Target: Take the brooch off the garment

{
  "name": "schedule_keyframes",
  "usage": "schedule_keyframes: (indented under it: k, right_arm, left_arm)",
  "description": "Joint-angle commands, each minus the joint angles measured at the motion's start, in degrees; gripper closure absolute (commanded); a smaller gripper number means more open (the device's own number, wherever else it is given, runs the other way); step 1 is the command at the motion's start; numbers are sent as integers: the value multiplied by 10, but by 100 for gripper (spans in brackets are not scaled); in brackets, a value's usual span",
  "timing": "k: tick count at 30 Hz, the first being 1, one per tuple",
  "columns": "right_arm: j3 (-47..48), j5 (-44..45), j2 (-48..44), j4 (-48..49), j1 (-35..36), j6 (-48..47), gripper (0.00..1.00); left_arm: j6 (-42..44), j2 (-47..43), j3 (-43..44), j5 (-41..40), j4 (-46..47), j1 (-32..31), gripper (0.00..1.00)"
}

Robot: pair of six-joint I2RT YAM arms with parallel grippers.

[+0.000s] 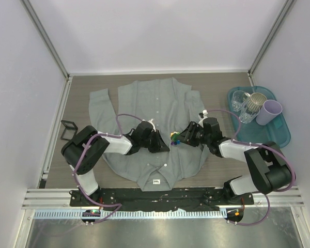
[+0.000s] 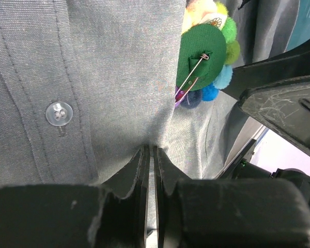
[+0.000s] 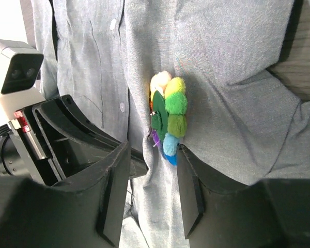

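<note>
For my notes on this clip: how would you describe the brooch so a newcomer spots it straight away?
Find the grey shirt spread flat mid-table in the top view. Just right of its row of white buttons, at mid-chest, sits the brooch. Unlike those plain buttons, it is a cluster of rainbow-coloured fluffy balls on a green backing.

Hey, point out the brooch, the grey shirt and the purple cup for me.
brooch (image 3: 174, 106): right wrist view, on a green petal.
grey shirt (image 1: 139, 101): top view, bare fabric beside the button line.
purple cup (image 1: 272, 112): top view, middle of the cup.
</note>
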Motion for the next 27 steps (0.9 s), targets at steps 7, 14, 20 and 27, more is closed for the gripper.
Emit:
schedule_keyframes:
  k: [7,14,20,27]
  right_arm:
    - [32,47,43,17,33,-16,51]
    - [37,76,63,18,39,3,55]
    - [45,105,78,7,55,24,60]
    - [57,148,75,-26,75,28,56]
  left_arm:
    - [-12,10,15,12,39,-8,89]
    - [-16,15,14,12,47,-12,89]
    - [-18,16,11,10,51,-15,90]
    - [-20,17,7,9,58,-16,90]
